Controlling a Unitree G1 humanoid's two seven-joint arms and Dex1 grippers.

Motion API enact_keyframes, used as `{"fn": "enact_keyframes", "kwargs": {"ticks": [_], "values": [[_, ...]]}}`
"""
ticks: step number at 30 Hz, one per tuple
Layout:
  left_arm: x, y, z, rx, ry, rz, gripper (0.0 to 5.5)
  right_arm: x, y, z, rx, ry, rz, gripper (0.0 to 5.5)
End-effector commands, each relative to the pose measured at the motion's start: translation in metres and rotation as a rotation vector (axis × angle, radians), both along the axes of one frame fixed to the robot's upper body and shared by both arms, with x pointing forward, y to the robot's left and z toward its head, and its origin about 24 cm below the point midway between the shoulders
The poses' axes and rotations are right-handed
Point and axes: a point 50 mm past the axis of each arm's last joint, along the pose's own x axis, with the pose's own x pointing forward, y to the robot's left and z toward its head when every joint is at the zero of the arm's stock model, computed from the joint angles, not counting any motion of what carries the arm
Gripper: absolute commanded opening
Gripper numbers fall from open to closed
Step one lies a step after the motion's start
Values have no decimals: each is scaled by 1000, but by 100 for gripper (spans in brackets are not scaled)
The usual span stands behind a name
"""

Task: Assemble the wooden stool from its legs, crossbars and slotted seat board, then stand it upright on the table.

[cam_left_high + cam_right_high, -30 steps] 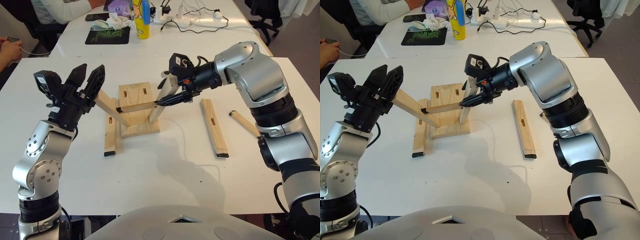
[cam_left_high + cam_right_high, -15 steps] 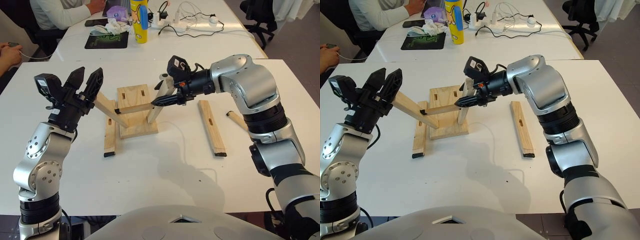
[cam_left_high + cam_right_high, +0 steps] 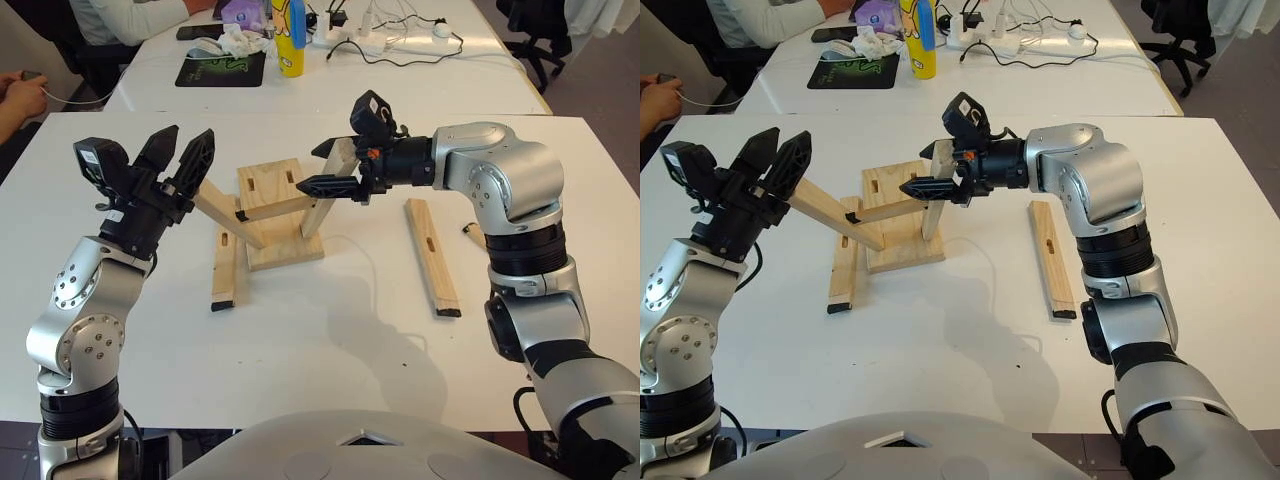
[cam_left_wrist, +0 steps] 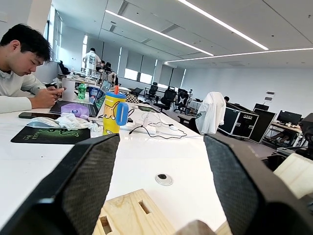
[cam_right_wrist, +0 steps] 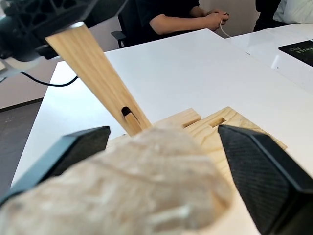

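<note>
**A:** What has changed in the last second?

**B:** The right gripper (image 3: 306, 167) has turned and spread. Before, it sat narrow at the joint. Now its fingers stand wide, one above the other, around the top of the upright leg (image 3: 318, 215) without clamping it. The wood has barely shifted.

**A:** And the other claw?

**B:** The left gripper (image 3: 188, 135) is partly open as before, with the upper end of the slanted leg (image 3: 222, 213) just outside its right finger.

**A:** How far along is the stool?

**B:** I'd say about halfway. A crossbar (image 3: 275, 207) joins those two legs into one frame, which stands over the seat board (image 3: 285, 248). The board lies flat on the table (image 3: 330, 330). I can't tell whether the leg feet are in its slots.

**A:** What's left?

**B:** A third leg (image 3: 222, 270) lies just left of the board and a fourth leg (image 3: 432, 250) lies well to its right. Both still need fitting, and then the stool must be stood upright.
</note>
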Motion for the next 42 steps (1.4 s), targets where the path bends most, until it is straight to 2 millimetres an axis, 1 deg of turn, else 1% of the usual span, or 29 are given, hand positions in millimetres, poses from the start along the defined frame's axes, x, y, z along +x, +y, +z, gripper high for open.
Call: {"fn": "enact_keyframes", "kwargs": {"ticks": [1, 7, 11, 13, 19, 25, 31, 35, 42], "values": [[1, -23, -25, 21, 155, -145, 318, -16, 27, 6, 102, 5, 128, 446], [2, -23, -25, 25, 153, -152, 318, -16, 24, 22, 280, -11, 56, 446], [2, -23, -24, 24, 154, -153, 318, -10, 14, 31, 377, -21, -44, 446], [2, -22, -23, 23, 154, -154, 318, -8, 8, 32, 392, -12, -73, 446], [1, -23, -20, 18, 144, -153, 318, -7, -5, 16, 346, 19, -142, 446], [2, -24, -13, 21, 125, -159, 318, -2, -17, 15, 359, 16, -206, 446], [3, -25, -5, 21, 100, -167, 318, 1, -27, 27, 443, -7, -260, 446], [6, -26, 7, 15, 54, -147, 318, 3, -35, 35, 501, -16, -314, 446], [13, -24, 21, 1, 5, -91, 318, 4, -41, 45, 607, -18, -384, 446]]}}
